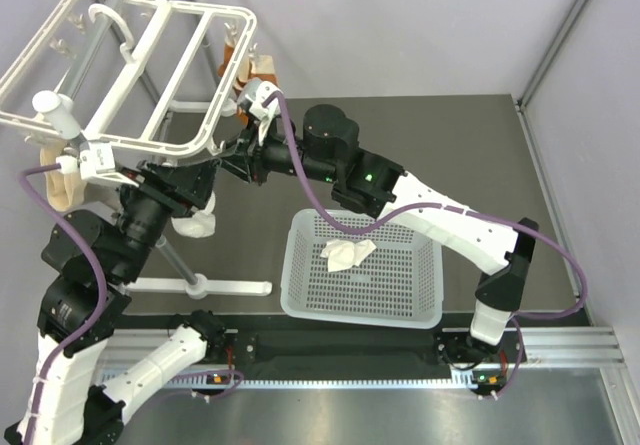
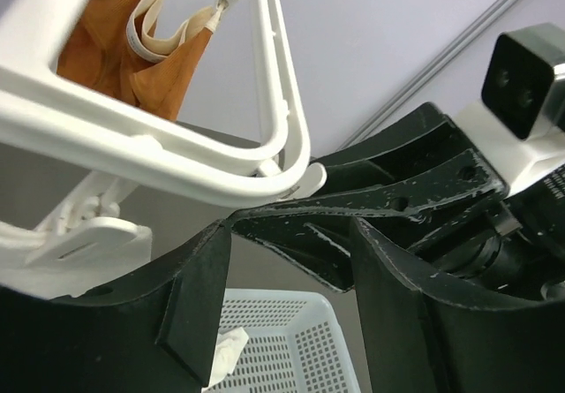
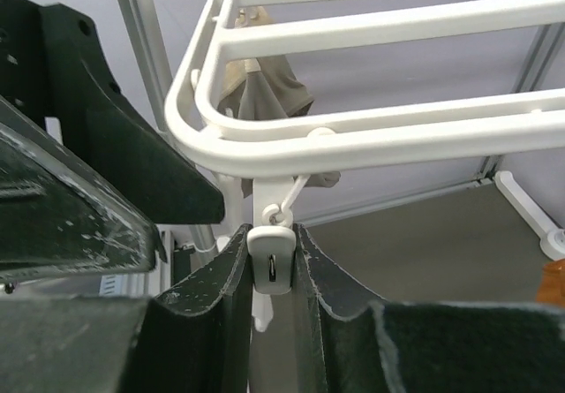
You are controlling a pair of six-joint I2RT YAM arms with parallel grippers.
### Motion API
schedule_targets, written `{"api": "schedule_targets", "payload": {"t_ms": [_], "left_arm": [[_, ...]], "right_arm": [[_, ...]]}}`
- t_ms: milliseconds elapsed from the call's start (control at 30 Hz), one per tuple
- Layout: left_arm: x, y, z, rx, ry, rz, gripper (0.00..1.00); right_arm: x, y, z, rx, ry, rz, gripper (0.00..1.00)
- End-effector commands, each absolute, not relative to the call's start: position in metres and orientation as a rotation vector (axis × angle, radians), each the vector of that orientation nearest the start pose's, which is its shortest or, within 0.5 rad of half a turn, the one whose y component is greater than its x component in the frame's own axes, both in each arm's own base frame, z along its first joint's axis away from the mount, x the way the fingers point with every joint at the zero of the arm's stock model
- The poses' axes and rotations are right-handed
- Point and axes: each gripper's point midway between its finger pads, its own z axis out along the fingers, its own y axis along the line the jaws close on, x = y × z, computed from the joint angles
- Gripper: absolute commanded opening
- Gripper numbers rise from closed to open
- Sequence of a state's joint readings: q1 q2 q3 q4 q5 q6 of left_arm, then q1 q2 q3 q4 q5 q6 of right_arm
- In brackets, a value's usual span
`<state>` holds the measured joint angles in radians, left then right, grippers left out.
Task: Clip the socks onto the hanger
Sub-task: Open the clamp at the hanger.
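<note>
- White hanger (image 1: 130, 75): I can confirm one white sock clipped.
- Below it, left gripper (image 2: 291, 260) spread open, empty.
- Centre, right gripper (image 3: 269, 238) pinches a clip (image 3: 269, 265).
- One white sock (image 1: 347, 254) lies in the basket (image 1: 400, 310), unclipped.

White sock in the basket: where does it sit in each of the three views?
Top external: the white sock lies crumpled in the far-left part of the basket, just below picture centre.
Left wrist: the white sock shows partly at the bottom edge, left of centre, in the basket.
Right wrist: not in it.
Shared landmark: the hanger, its white frame in all three views.
</note>
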<state>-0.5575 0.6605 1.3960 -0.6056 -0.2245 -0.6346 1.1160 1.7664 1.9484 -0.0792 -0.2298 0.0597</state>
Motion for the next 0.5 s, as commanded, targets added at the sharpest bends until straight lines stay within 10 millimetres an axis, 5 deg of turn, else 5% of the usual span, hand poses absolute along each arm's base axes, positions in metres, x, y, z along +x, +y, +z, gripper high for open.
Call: {"api": "schedule_targets", "payload": {"t_ms": [0, 467], "left_arm": [[0.181, -0.097, 0.484, -0.261, 1.458, -0.837, 0.61], [0.162, -0.080, 0.507, -0.330, 1.335, -0.907, 0.61]], "right_arm": [[0.194, 0.500, 0.493, -0.955, 1.171, 1.133, 0.10], [0.205, 0.512, 0.482, -0.867, 1.098, 1.142, 0.29]]}}
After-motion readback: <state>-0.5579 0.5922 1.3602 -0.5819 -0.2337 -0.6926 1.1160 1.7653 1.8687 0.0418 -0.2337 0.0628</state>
